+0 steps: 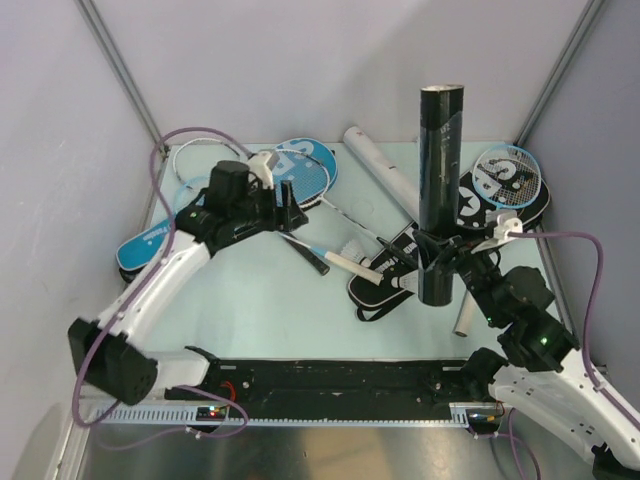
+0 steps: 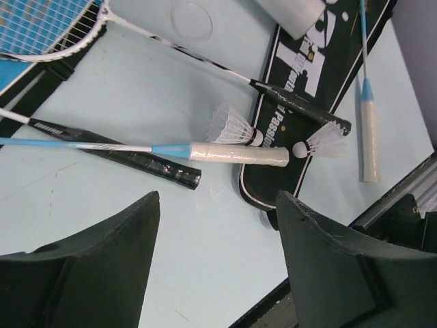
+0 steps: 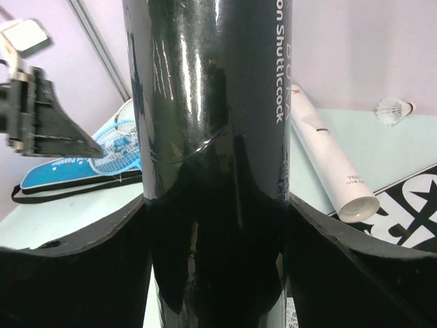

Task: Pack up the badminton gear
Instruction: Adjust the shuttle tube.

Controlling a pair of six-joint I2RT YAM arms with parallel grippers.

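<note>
Well, a blue cover [image 1: 140, 246] lies flat by the left edge of the bench. A little to its right, the left gripper [image 2: 218, 199] hangs over the middle of the bench. Its fingers are spread wide and nothing is between them.

Below it lies a white racket grip [image 2: 239, 154] on a thin light-blue shaft. A black racket grip [image 2: 147, 162] lies just beside that shaft. One white shuttlecock [image 2: 231, 126] rests on the bench just beside the white grip. A second shuttlecock [image 2: 326, 142] lies at the end of that grip, at the edge of a black cover [image 2: 273, 174].

Toward the far edge, a white tube [image 1: 383, 163] lies on its side.

Right of the middle, a black tube [image 1: 441, 160] stands straight up. The right gripper [image 1: 437, 268] pinches it near the bottom, with one finger pressed on each side. The pictures do not show if the tube touches the bench.

In the far right corner, a light-blue racket head [image 1: 510, 172] lies on black cover cloth.
</note>
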